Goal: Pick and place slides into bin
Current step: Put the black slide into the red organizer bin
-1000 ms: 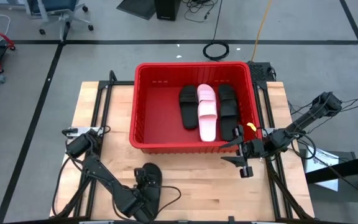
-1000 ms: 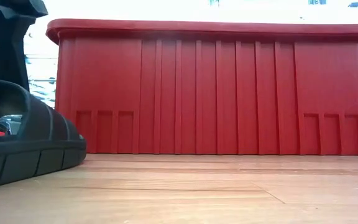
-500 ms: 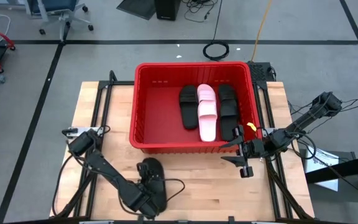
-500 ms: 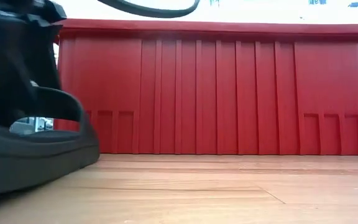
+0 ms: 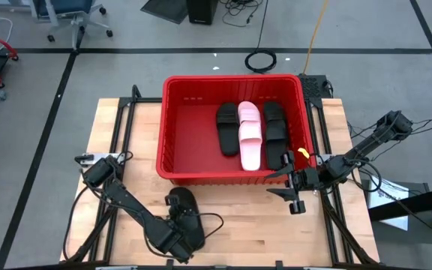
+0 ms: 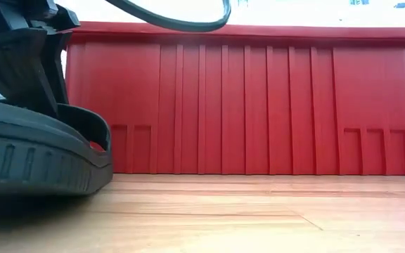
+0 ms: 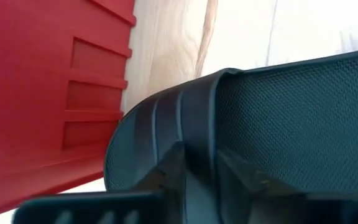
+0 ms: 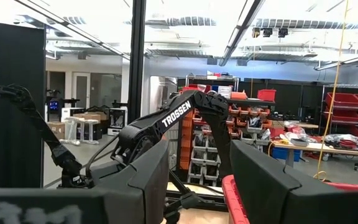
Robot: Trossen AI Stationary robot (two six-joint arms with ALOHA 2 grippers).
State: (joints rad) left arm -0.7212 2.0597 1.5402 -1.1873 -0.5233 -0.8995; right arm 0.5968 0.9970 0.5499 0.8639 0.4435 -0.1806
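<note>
On the wooden table [image 5: 118, 120], from biggest to smallest:

- The red bin [image 5: 182, 131] sits at the far middle of the table, its ribbed wall filling the low view.
- Inside the bin lie a pink slide [image 5: 250, 135] with a black slide on its left [image 5: 227, 129] and another black slide on its right [image 5: 275, 126], side by side toward the right wall.
- One black slide on the table [image 5: 182, 210] lies near the front edge, just before the bin.
- The left gripper [image 5: 180, 234] is down on that slide, its fingers pinching the strap.
- The right gripper [image 5: 295, 189] hovers beside the bin's front right corner, fingers spread, holding nothing.
</note>
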